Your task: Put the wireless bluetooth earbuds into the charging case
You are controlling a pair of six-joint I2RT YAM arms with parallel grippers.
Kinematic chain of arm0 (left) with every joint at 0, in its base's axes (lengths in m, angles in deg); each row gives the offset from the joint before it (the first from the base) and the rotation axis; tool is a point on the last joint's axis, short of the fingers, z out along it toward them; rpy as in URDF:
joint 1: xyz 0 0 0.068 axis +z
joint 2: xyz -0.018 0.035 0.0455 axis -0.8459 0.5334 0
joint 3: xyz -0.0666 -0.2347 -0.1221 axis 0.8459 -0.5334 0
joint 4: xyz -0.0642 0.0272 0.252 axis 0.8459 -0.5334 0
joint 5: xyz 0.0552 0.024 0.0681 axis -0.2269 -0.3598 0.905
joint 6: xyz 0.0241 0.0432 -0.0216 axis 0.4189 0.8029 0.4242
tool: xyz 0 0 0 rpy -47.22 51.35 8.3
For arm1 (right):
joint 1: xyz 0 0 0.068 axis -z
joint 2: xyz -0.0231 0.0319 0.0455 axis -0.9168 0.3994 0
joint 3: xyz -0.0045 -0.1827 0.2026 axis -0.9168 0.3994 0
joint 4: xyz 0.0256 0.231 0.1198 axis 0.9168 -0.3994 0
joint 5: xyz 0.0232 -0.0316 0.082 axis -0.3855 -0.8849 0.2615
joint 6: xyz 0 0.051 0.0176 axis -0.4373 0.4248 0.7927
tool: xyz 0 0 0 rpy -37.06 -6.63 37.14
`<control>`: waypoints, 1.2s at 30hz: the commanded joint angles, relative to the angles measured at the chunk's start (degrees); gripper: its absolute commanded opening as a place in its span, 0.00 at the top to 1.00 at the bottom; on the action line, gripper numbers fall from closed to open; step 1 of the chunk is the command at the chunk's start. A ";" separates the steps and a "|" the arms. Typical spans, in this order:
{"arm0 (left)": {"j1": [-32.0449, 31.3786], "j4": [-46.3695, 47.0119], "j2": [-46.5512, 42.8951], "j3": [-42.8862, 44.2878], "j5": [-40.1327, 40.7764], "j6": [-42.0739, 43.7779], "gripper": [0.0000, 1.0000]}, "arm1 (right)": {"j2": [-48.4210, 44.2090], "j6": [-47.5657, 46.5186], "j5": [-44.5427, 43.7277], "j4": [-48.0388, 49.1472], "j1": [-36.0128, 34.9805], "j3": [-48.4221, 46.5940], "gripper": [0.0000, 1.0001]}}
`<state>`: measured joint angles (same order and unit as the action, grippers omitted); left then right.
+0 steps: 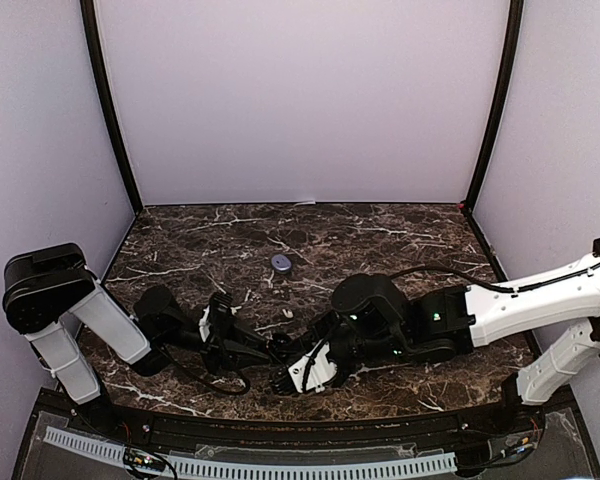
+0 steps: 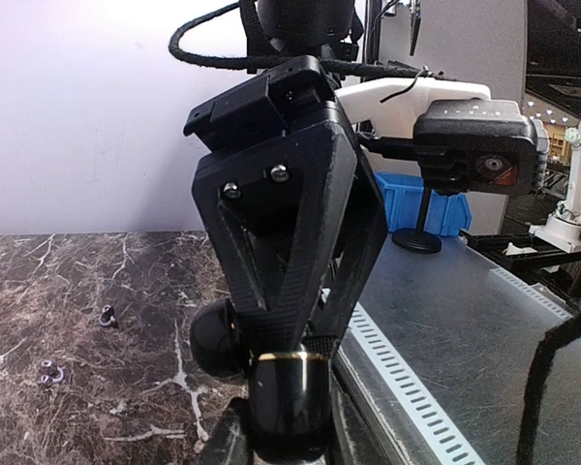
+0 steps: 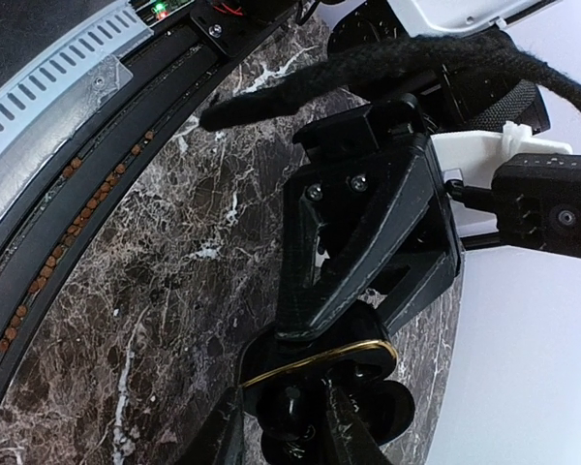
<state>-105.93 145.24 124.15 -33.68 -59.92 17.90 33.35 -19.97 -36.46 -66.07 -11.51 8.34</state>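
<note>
The charging case point(image 2: 289, 397) is glossy black with a gold rim, and its lid point(image 2: 216, 337) hangs open to one side. My left gripper point(image 2: 289, 438) is shut on the case and holds it near the table's front, as the top view shows point(image 1: 268, 350). My right gripper point(image 3: 283, 432) faces it, its tips at the case's point(image 3: 363, 363) open mouth, partly open and closing. In the top view the right gripper point(image 1: 285, 362) meets the case point(image 1: 278, 349). Two small loose earbuds point(image 2: 107, 315) point(image 2: 48, 371) lie on the marble.
A small round blue-grey object point(image 1: 281, 262) lies mid-table and a tiny white piece point(image 1: 288, 314) lies just beyond the grippers. A slotted metal rail point(image 1: 280, 465) runs along the front edge. Purple walls enclose the dark marble table point(image 1: 400, 240).
</note>
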 commanded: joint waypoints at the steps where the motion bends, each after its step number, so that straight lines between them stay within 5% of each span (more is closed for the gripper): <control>1: -0.09 2.40 -3.14 2.02 -3.24 -2.45 1.00 | 1.10 -2.24 -2.58 -2.30 0.29 -1.51 0.74; 14: 0.35 -4.22 -4.63 5.45 -7.06 -8.28 1.00 | 1.23 -4.35 -4.10 -4.37 0.17 -2.17 0.76; 36: 0.44 -1.16 -3.60 5.57 -11.00 -9.48 1.00 | -0.41 -2.58 -3.67 -5.29 0.02 -2.18 0.90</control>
<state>-104.79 137.74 122.47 -29.88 -66.24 8.89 33.20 -23.51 -38.12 -70.51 -11.93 6.62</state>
